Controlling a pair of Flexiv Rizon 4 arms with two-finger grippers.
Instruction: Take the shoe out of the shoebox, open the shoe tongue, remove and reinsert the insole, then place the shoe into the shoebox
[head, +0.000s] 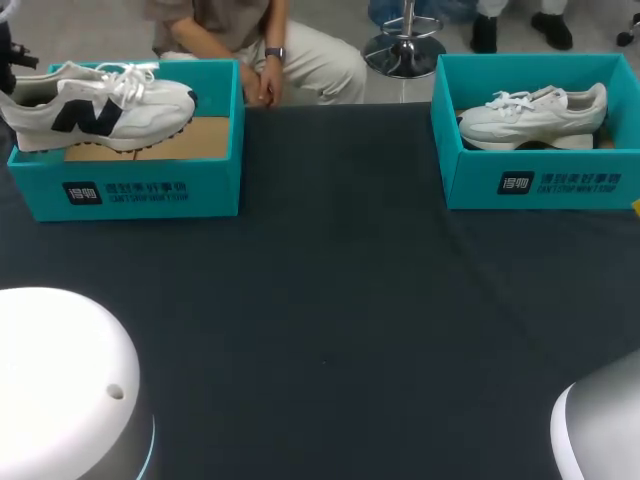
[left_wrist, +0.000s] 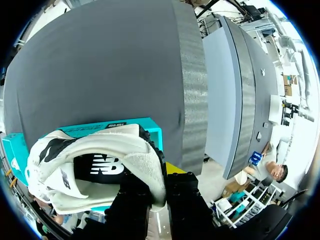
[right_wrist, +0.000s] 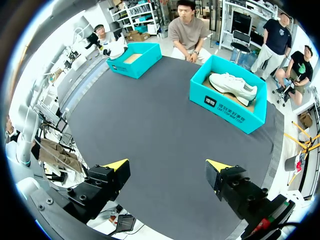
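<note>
Dark table, shoe aloft.
My left gripper clamps the shoe above its shoebox; right gripper spread wide.

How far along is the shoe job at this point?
Early. In hand: the left gripper is shut on the white shoe at its heel end, holding it above the left shoebox. Nothing looks finished yet. Left: opening the tongue, taking out and reinserting the insole, boxing the shoe. The right gripper hangs open over the table.
</note>
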